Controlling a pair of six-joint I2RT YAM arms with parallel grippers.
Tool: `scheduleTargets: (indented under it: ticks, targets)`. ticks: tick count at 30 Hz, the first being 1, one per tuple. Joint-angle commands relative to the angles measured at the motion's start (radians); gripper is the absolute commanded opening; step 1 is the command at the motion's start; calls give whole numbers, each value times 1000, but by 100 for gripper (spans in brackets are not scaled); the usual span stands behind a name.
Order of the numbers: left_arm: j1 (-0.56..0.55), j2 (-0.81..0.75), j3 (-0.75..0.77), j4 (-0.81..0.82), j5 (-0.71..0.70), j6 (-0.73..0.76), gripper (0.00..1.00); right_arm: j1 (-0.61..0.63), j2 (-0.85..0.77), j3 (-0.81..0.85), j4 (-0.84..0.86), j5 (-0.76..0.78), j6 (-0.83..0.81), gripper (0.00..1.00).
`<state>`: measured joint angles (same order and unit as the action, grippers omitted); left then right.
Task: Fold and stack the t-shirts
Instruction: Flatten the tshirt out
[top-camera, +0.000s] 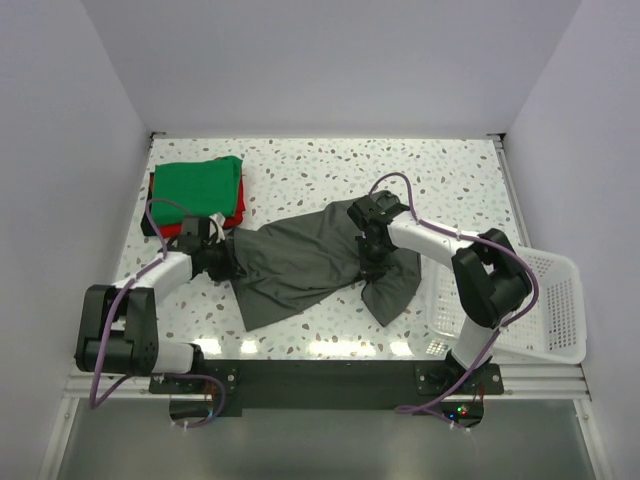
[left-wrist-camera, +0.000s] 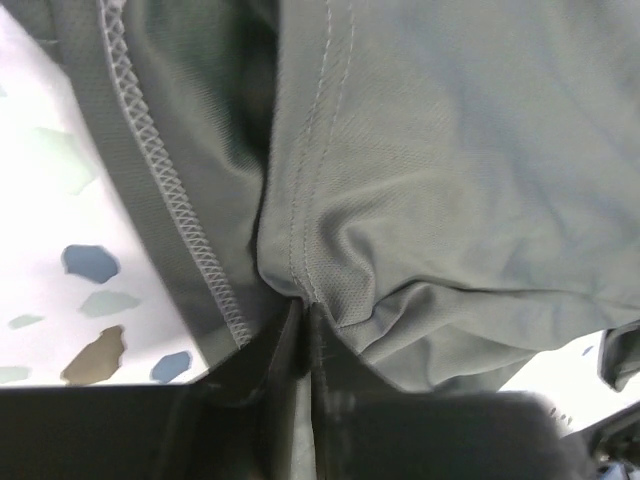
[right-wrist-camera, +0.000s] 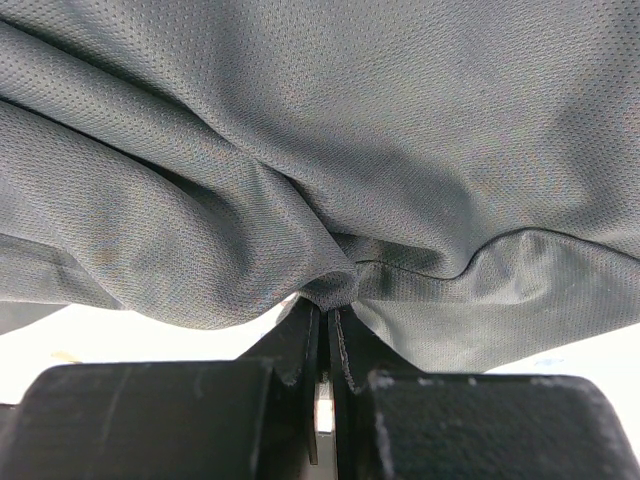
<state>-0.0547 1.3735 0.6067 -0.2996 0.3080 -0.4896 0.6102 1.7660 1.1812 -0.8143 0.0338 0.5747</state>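
Note:
A dark charcoal-grey t-shirt (top-camera: 300, 265) lies crumpled and partly spread across the middle of the table. At its left edge my left gripper (top-camera: 222, 258) is shut on a seam fold; in the left wrist view the fingers (left-wrist-camera: 335, 365) pinch the cloth (left-wrist-camera: 440, 170) beside a stitched hem. On the right side my right gripper (top-camera: 372, 262) is shut on a gathered fold, and the right wrist view is filled with grey mesh cloth (right-wrist-camera: 330, 130) above its fingers (right-wrist-camera: 300, 345). A folded green t-shirt (top-camera: 200, 187) rests on a folded red one (top-camera: 236, 212) at the back left.
A white mesh basket (top-camera: 540, 310) leans over the table's right edge beside the right arm. White walls close in the speckled table (top-camera: 440, 175) on three sides. The folded stack stands close behind the left arm.

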Motion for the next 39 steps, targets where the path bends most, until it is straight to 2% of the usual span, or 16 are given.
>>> scheduleTargets:
  ticks: [1,5,6,10,11,16,24,39]
  targets:
    - [-2,3,-1,77,57,-10,1,-1,-16,8,20,-14,-4,2]
    - [-2,-27,2,77,53,-23,0,-1,-49,17,9,-17,-3,14]
    - [-2,-45,5,71,42,-23,0,-3,-59,20,1,-17,-3,24]
    - [0,-100,27,8,-33,-17,0,0,-144,-8,-34,-17,4,42]
    - [1,-114,30,-2,-62,-17,0,-1,-163,-21,-36,-18,7,43]
    - [6,-198,56,-68,-147,-26,0,6,-302,-170,-36,-53,54,44]
    - [27,-267,85,-136,-276,-1,0,54,-369,-370,-10,-52,132,40]
    - [42,-280,87,-153,-268,22,0,66,-349,-431,-25,0,198,34]
